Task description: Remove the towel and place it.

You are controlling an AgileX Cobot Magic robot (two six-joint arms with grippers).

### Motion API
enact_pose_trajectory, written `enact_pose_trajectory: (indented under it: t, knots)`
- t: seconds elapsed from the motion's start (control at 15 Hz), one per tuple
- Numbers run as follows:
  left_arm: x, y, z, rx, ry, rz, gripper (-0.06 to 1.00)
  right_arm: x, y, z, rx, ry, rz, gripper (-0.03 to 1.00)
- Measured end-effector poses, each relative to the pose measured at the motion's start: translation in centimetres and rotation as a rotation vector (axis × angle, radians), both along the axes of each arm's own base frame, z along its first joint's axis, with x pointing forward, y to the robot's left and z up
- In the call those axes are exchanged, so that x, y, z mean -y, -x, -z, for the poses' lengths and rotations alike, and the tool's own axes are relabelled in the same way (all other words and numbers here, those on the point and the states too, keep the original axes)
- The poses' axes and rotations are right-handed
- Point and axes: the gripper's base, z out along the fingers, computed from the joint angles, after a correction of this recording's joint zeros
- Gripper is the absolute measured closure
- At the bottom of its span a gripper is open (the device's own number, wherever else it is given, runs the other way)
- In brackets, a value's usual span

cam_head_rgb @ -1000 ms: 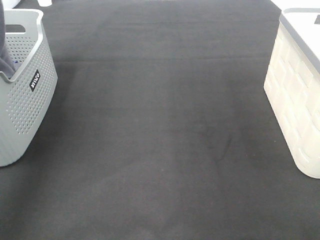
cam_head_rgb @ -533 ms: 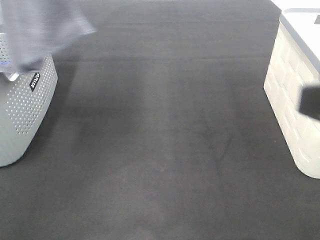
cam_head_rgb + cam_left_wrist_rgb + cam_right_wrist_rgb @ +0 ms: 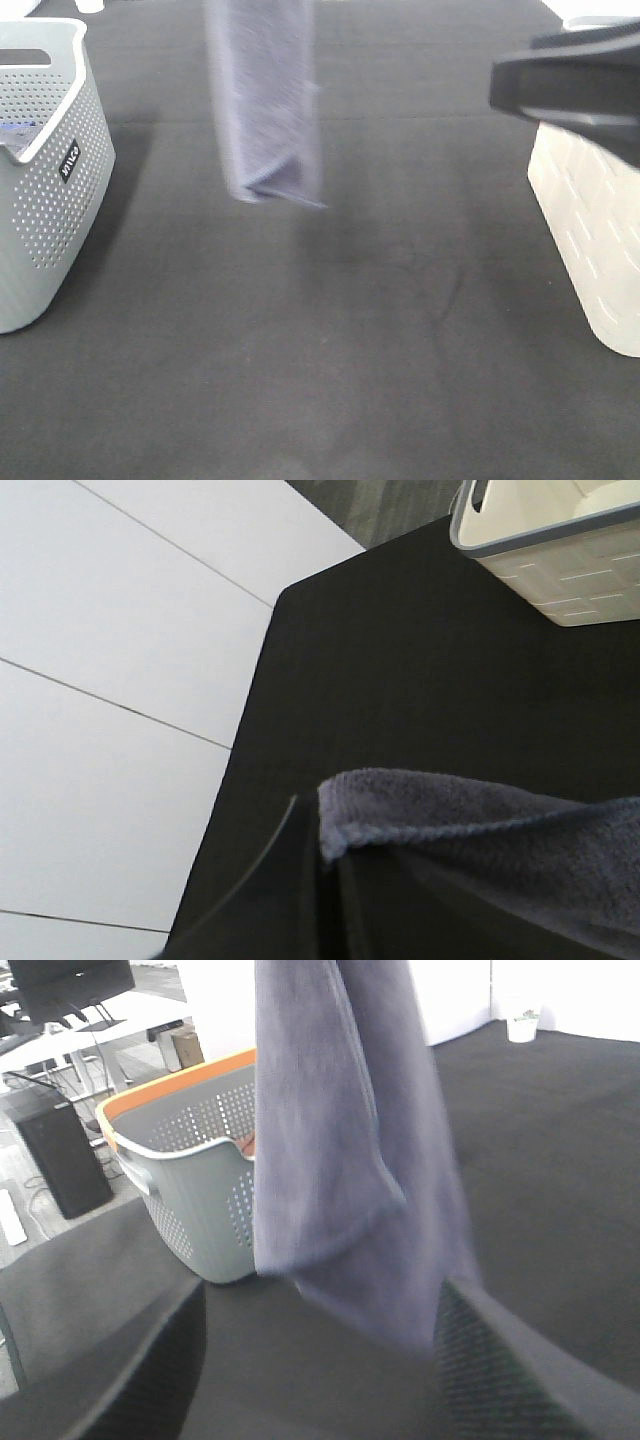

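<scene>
- Exterior high view: the towel (image 3: 268, 100) hangs blurred in the air over the black table mat (image 3: 330, 340). Its top runs out of the picture, so the left gripper is hidden here. A grey perforated basket (image 3: 50, 170) stands well to one side of the towel. The dark right arm (image 3: 575, 85) reaches in on the other side, in front of a cream bin (image 3: 590, 250).
- Left wrist view: only here does the grip show. The left gripper (image 3: 318, 880) is closed on the towel's hemmed edge, right at its dark fingers. Ahead lie the mat, the cream bin at the mat's far end and white wall panels (image 3: 110, 630).
- Right wrist view: the right gripper (image 3: 320, 1295) has its jaws spread wide and holds nothing. The towel hangs just ahead of them, partly hiding the grey basket, whose rim looks orange here. Whether the cloth touches a finger cannot be told.
</scene>
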Motion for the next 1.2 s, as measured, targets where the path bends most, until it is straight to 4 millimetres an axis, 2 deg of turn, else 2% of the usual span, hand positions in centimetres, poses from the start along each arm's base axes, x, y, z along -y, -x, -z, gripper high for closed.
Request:
enact_pose_trajectory:
  t: [0.27,0.53,0.6,0.87,1.07,1.2]
  knots:
    - [2.6,-0.5,1.7,-0.038,-0.021,0.053,0.94,-0.5,-3.0,-0.6,0.006,-0.029,-0.072,0.33]
    - [4.1,-0.5,2.5,-0.055,-0.004,0.087,0.94,-1.3,-3.8,-0.9,-0.008,-0.118,-0.154,0.33]
    - [4.9,-0.4,2.9,-0.062,-0.006,0.106,0.94,-2.8,-3.7,-0.6,-0.002,-0.116,-0.205,0.33]
    - [6.1,0.4,3.0,-0.065,-0.004,0.143,0.94,-5.3,-4.7,0.8,0.025,-0.076,-0.185,0.33]
    - [6.5,0.7,3.0,-0.073,0.006,0.159,0.94,-5.7,-6.0,2.7,-0.030,-0.051,-0.178,0.33]
    - [6.5,0.8,3.0,-0.074,0.008,0.161,0.94,-5.8,-6.4,3.3,-0.032,-0.040,-0.180,0.33]
